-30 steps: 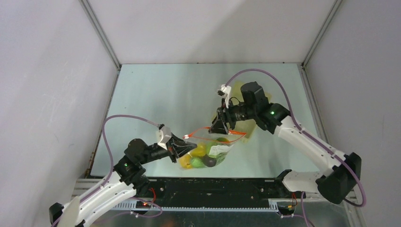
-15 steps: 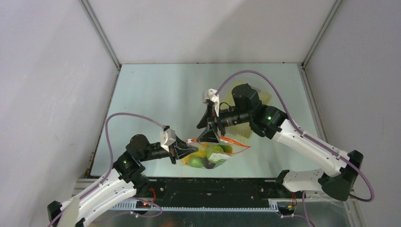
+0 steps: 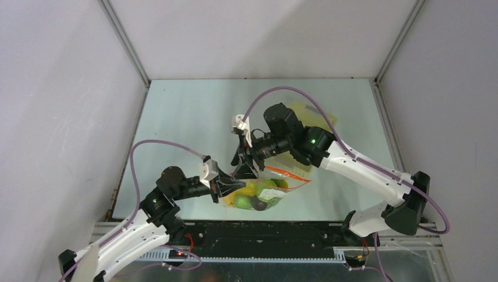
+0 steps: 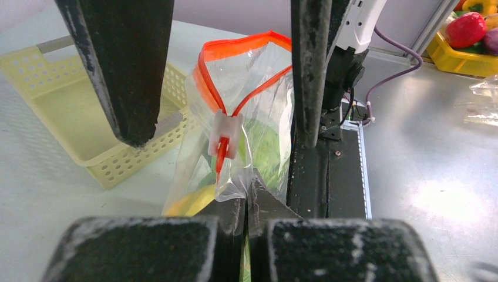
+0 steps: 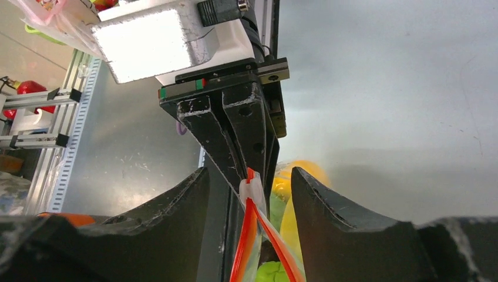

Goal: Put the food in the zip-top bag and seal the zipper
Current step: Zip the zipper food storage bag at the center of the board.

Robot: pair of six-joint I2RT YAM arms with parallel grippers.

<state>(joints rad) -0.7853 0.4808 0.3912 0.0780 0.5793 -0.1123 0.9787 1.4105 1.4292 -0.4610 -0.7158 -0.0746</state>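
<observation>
Pale tabletop [image 3: 188,117], near edge: your left claw [image 3: 226,188] grips the zip-top bag [image 3: 271,198] tight by its corner, food [image 3: 251,198] inside. Your right claw [image 5: 249,173], parted and empty, straddles the slider [image 4: 225,134]; the zipper [image 4: 235,44] runs toward the right edge.

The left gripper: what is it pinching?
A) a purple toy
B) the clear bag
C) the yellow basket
B: in the left wrist view the left gripper is shut on the clear plastic of the zip-top bag, just under the white slider.
</observation>
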